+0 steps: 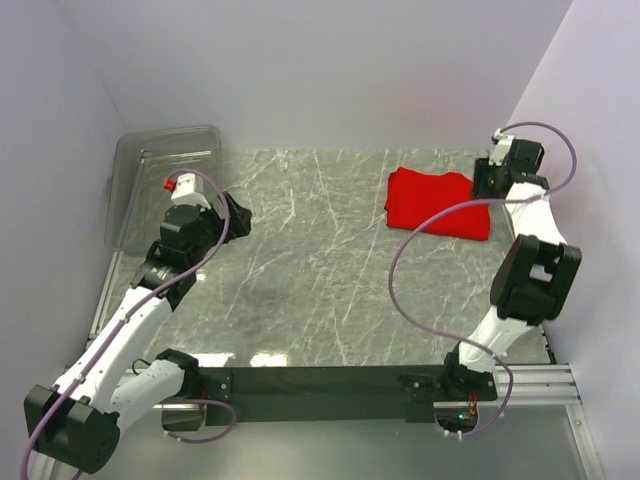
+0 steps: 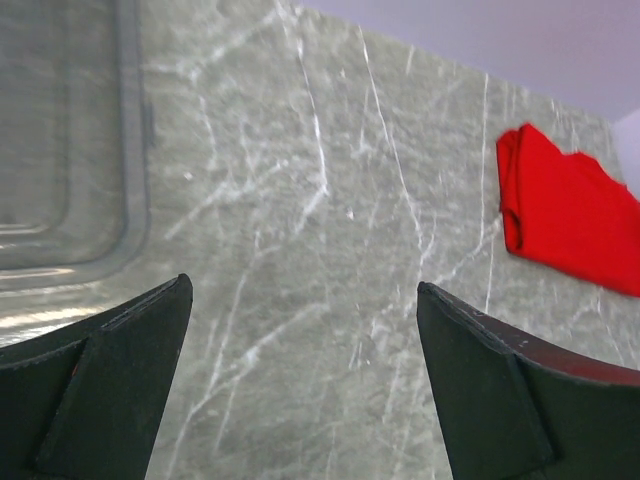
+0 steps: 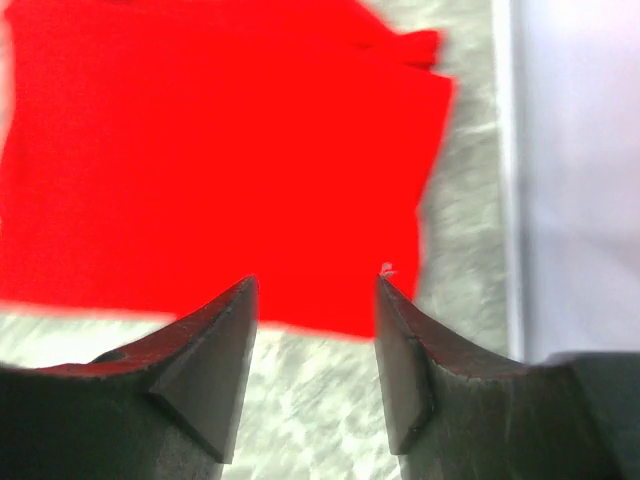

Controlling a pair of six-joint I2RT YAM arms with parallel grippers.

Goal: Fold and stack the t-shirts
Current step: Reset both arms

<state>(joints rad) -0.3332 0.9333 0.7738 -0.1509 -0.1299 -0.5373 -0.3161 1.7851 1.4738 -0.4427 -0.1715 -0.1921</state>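
A plain red t-shirt (image 1: 437,203) lies folded into a compact rectangle at the back right of the marble table. It also shows at the right edge of the left wrist view (image 2: 565,212) and fills the upper part of the right wrist view (image 3: 220,150). My right gripper (image 1: 487,180) hovers at the shirt's right edge; in its own view (image 3: 315,290) the jaws stand apart with nothing between them. My left gripper (image 1: 238,215) is open and empty over bare marble at the left (image 2: 303,295), far from the shirt.
A clear plastic bin (image 1: 160,180) stands at the back left corner, beside my left gripper; its rim shows in the left wrist view (image 2: 130,150). White walls close in the back and both sides. The right wall (image 3: 580,170) runs close to the shirt.
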